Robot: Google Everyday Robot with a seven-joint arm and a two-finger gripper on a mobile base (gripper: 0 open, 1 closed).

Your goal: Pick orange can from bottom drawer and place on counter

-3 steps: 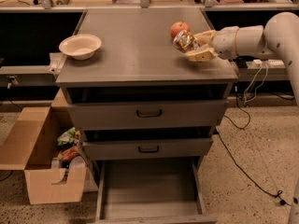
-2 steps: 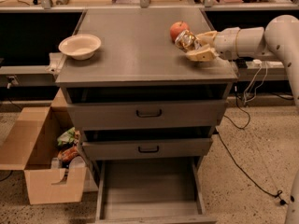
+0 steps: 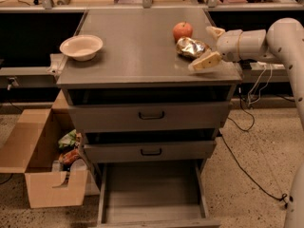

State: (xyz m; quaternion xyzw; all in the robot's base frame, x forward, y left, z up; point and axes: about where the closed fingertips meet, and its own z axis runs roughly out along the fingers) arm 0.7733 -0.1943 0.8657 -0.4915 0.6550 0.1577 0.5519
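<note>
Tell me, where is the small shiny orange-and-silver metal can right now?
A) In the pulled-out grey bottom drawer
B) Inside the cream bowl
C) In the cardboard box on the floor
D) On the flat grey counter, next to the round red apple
D: the orange can lies on the counter just in front of the apple, with the gripper spread open around its right end.

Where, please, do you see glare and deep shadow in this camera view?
Camera view: bright glints on the orange can, lying on the evenly lit counter between the fingers of the open gripper near the right edge; deep shadow under the countertop above the top drawer; the bottom drawer is dimmer.
</note>
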